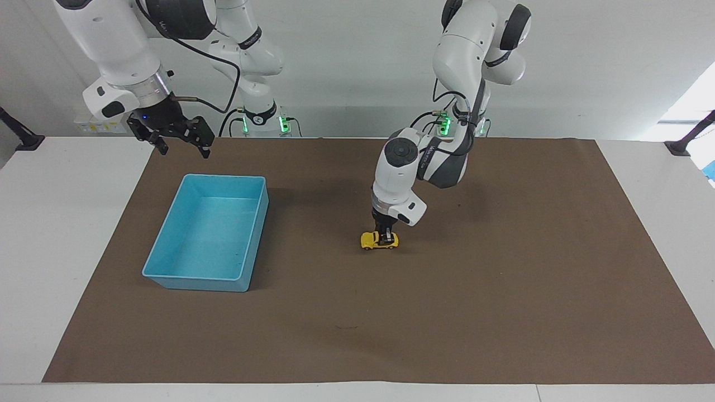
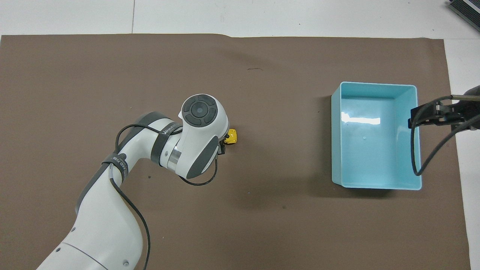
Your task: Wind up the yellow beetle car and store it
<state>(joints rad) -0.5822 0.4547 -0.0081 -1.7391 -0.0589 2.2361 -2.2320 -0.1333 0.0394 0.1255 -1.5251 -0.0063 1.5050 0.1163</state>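
The yellow beetle car (image 1: 371, 242) stands on its wheels on the brown mat, near the middle of the table. My left gripper (image 1: 384, 238) points straight down and is shut on the car's body. In the overhead view only one end of the car (image 2: 232, 136) shows beside the left wrist, which hides the left gripper (image 2: 223, 142). The light blue bin (image 1: 223, 177) stands empty toward the right arm's end of the table and shows in the overhead view (image 2: 375, 84). My right gripper (image 1: 180, 139) waits open in the air over the bin's right-hand side, as seen in the overhead view (image 2: 431, 114).
The brown mat (image 1: 503, 279) covers most of the white table. A dark clamp (image 1: 684, 145) stands at the table's edge toward the left arm's end, and another (image 1: 22, 140) toward the right arm's end.
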